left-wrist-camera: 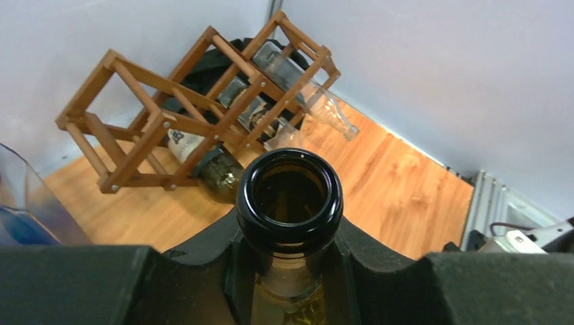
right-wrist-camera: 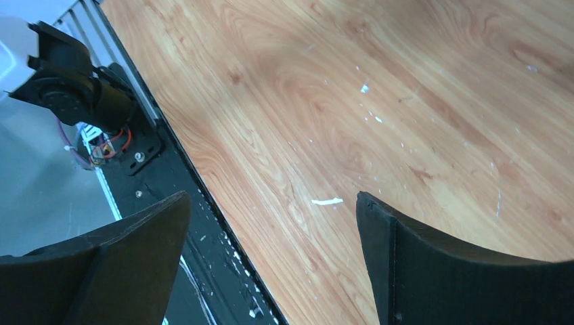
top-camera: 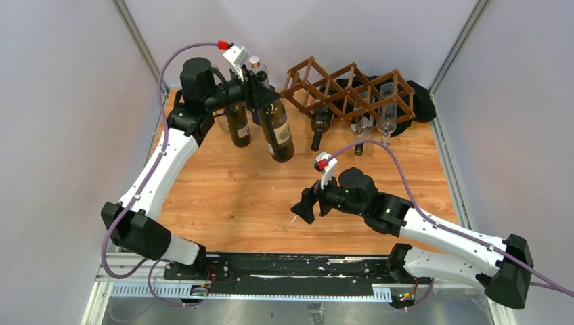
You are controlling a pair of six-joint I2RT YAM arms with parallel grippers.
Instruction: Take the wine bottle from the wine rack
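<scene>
My left gripper [top-camera: 259, 87] is shut on the neck of a dark wine bottle [top-camera: 277, 131] with a cream label. The bottle is off the wine rack [top-camera: 348, 87] and to its left, near the back of the table. In the left wrist view the open bottle mouth [left-wrist-camera: 292, 195] sits just above my closed gripper [left-wrist-camera: 291, 271], with the wine rack [left-wrist-camera: 196, 108] beyond. A dark bottle [top-camera: 318, 126] and clear glass bottles [top-camera: 386, 114] still lie in the rack. My right gripper [top-camera: 304, 206] stands open over the table's middle, and the right wrist view shows the right gripper [right-wrist-camera: 271, 217] with nothing in it.
A second dark bottle [top-camera: 238, 126] stands upright just left of the held one. A black cloth [top-camera: 424, 101] lies behind the rack at the back right. Grey walls close in the wooden table [top-camera: 223, 196] on three sides. The black base rail [right-wrist-camera: 176, 223] runs along its near edge.
</scene>
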